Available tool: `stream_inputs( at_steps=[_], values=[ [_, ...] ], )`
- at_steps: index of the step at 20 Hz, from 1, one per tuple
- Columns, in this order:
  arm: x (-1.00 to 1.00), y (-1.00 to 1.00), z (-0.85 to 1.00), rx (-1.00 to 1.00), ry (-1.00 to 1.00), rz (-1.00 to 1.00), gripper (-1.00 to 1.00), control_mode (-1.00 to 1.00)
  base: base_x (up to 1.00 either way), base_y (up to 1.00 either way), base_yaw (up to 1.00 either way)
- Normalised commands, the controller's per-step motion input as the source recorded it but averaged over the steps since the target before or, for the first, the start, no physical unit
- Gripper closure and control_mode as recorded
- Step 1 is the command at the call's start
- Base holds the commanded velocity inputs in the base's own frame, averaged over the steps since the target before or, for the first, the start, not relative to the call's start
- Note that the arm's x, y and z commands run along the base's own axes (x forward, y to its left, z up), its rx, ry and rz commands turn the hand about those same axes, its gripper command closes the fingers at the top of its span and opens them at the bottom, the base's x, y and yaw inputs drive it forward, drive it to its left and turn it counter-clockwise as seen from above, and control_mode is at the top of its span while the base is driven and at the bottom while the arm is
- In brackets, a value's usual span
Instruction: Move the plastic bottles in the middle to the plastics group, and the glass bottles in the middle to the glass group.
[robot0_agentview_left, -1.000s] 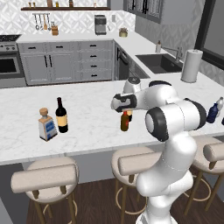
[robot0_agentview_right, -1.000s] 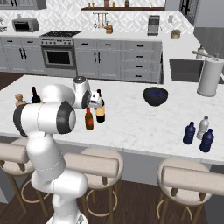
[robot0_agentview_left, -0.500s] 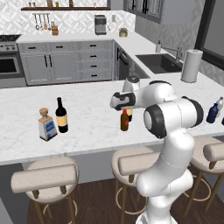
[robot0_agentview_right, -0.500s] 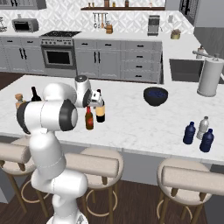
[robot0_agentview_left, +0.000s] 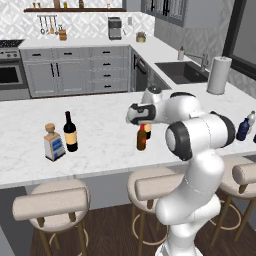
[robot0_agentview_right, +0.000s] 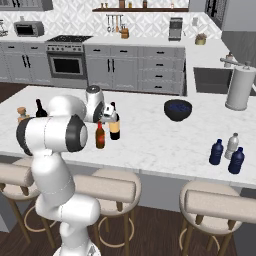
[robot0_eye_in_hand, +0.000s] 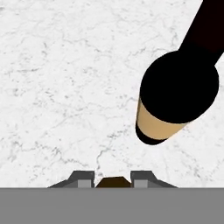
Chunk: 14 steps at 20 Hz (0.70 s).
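My gripper (robot0_eye_in_hand: 112, 176) is shut on the top of the small brown bottle (robot0_agentview_right: 100, 137), which stands on the white marble island (robot0_agentview_right: 155, 137); its brown cap (robot0_eye_in_hand: 112, 181) sits between the fingertips. In the left base view the hand reaches down over this brown bottle (robot0_agentview_left: 142, 140). Right behind it stands the tall dark wine bottle (robot0_agentview_right: 114, 126) with a yellowish label (robot0_eye_in_hand: 157, 124). The glass group, a squat blue-labelled bottle (robot0_agentview_left: 53, 145) and a wine bottle (robot0_agentview_left: 70, 134), is at the island's left. A pale bottle (robot0_agentview_right: 232, 145) with two dark blue bottles (robot0_agentview_right: 216, 152) is at the right.
A dark bowl (robot0_agentview_right: 178, 109) sits on the island behind the middle. A paper towel roll (robot0_agentview_right: 238, 87) stands by the sink (robot0_agentview_left: 182, 71). Padded stools (robot0_agentview_left: 50, 202) line the near edge of the island.
The fingers have closed from wide open onto the small brown bottle's top. The arm has moved a little and the small brown bottle has shifted slightly left; the other bottles stay where they were.
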Motion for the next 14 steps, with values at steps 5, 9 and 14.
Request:
stream_inputs(
  at_steps=[5, 9, 14],
  values=[
    [-0.62, 0.35, 0.43, 0.11, -0.05, -0.01, 1.0, -1.0, 0.0, 0.0, 0.0],
    [-0.61, 0.62, 0.44, 0.0, -0.05, 0.0, 1.0, -1.0, 0.0, 0.0, 0.0],
    [-0.45, 0.74, 0.4, 0.0, 0.0, 0.01, 1.0, -1.0, 0.0, 0.0, 0.0]
  ],
)
